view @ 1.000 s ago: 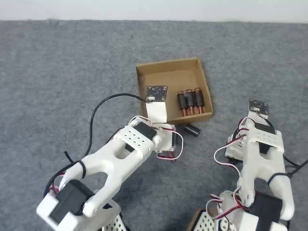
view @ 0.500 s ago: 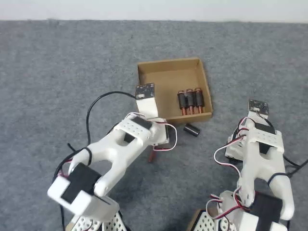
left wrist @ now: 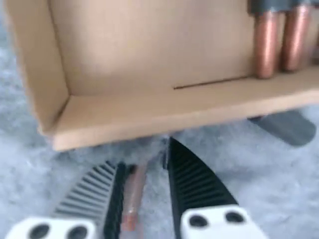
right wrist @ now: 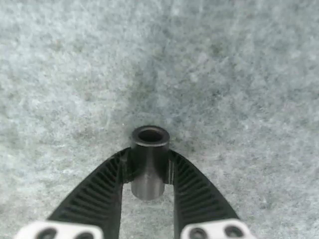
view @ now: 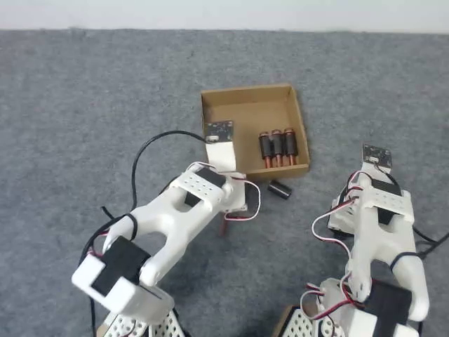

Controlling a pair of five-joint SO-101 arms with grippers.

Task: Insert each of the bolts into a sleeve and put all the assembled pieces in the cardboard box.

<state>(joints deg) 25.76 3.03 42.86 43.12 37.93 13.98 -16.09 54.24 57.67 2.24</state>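
Left wrist view: a slim copper-coloured metal bolt is seen on the grey carpeted tabletop between the left jaws, just outside the brown cardboard box. A short black cylindrical sleeve is pinched by the right jaws, and a spare black sleeve lies at the box's five o'clock. The bolt is best straddled evenly and gripped near one end, so that the shank is free for the bore.

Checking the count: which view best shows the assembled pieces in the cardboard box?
High view: all three copper-and-black assembled pieces lie side by side in the brown cardboard box. Left wrist view catches two copper ends.
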